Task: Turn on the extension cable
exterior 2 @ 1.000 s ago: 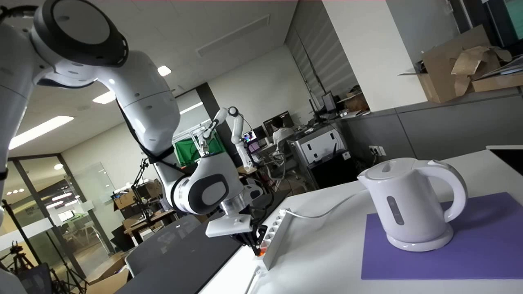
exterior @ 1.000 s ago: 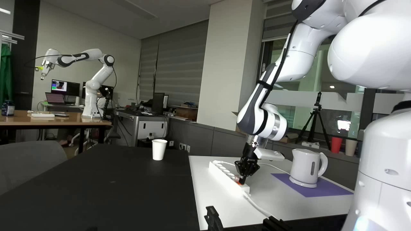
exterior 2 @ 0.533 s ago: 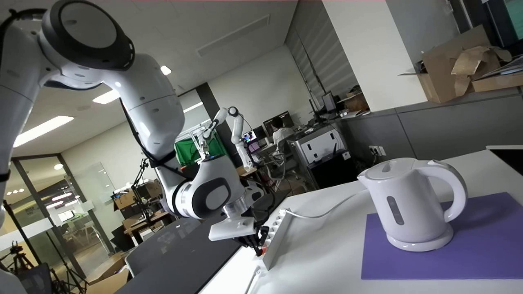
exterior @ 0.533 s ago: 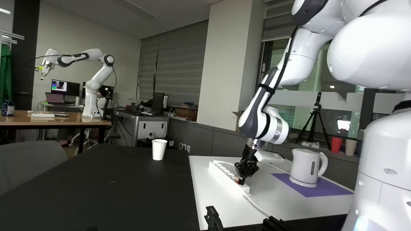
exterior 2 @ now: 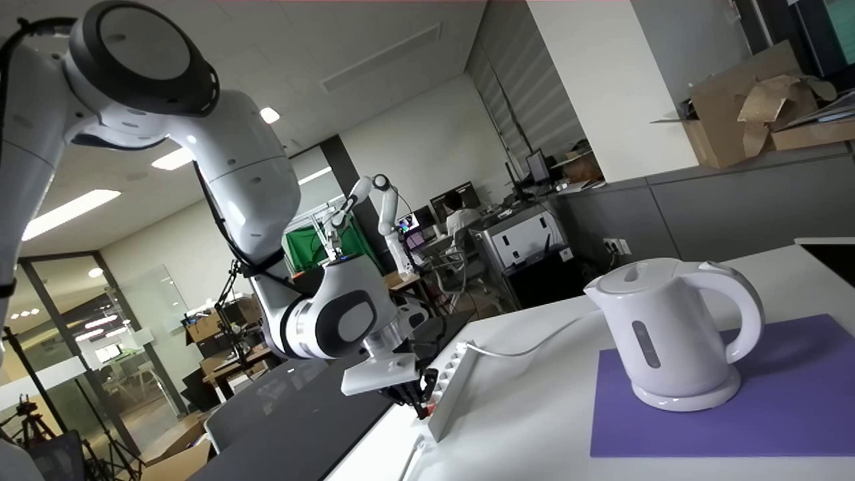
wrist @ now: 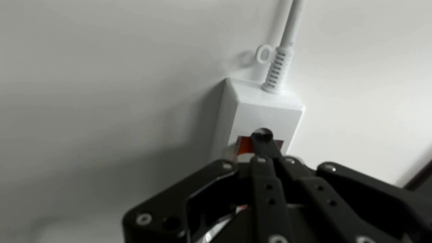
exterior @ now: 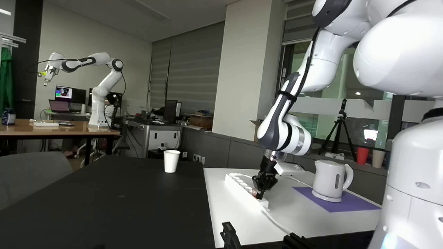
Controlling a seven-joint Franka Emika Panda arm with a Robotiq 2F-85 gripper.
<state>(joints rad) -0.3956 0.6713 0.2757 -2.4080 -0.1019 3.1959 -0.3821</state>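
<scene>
Black two-fingered gripper (wrist: 264, 135) pinched narrow, I'm positioned at the long white plastic power strip's (wrist: 265, 116) red-orange switch (wrist: 244, 145); press unconfirmed.

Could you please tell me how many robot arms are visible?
2: the near arm over the power strip, and a background arm on the brown table; no third shows.

The power strip (wrist: 261, 113) is white — all but its switch (wrist: 245, 145), a deep orange-red. The gripper (wrist: 264, 137) is black, the robot arm (exterior 2: 247, 174) white broken by dark grey. White too: the kettle (exterior 2: 678, 327) with its grey gauge window (exterior 2: 646, 344), the paper cup (exterior: 171, 161) and one table (exterior 2: 534, 421); the mat (exterior 2: 781, 401) is solid purple, the long table (exterior: 121, 204) black. A red cup (exterior: 362, 156), a tan cup (exterior: 378, 158), a green curtain (exterior: 6, 81) — and grey blinds (exterior: 199, 76) with horizontal stripes.
</scene>
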